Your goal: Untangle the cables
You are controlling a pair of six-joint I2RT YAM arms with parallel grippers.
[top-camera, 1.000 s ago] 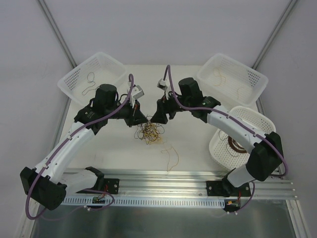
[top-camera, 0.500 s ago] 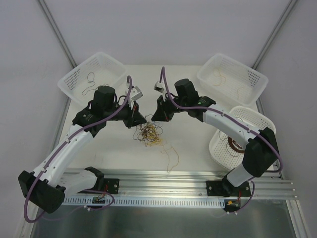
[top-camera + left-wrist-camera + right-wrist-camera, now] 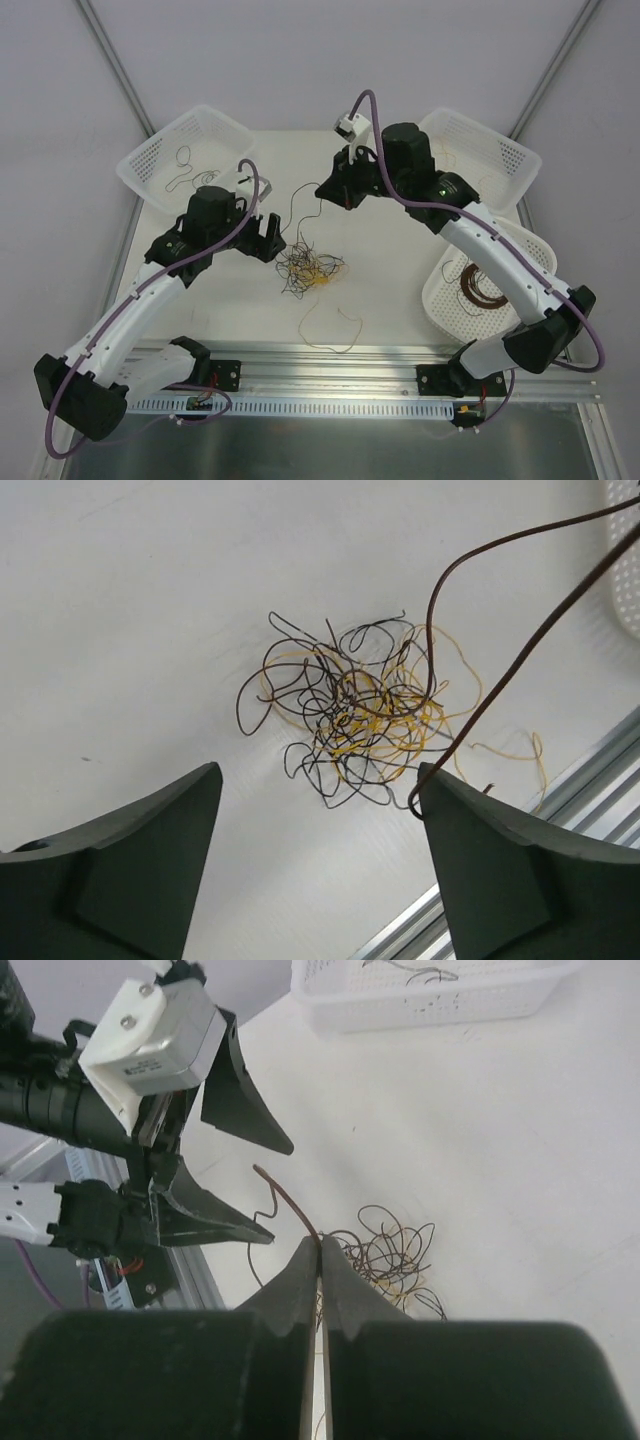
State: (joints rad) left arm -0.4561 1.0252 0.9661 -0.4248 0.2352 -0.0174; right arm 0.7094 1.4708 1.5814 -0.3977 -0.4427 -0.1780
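Top external view: most of the cables (image 3: 308,268) lie in one knotted clump on the bench (image 3: 400,290). The right end effector (image 3: 320,1245), raised beyond the clump, is pinched tight on a brown strand (image 3: 288,1200) that runs down into it. The left end effector (image 3: 320,772) hangs just beside the clump, spread wide and empty. A few strands lie in baskets (image 3: 140,165) well away from the clump. Most of the untangling looks left to do.

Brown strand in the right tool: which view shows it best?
Left wrist: the brown strand runs sharp and unbroken from the tangle up out of frame. Right wrist shows only a short piece entering the shut right tool. Top external shows just a faint thin line.
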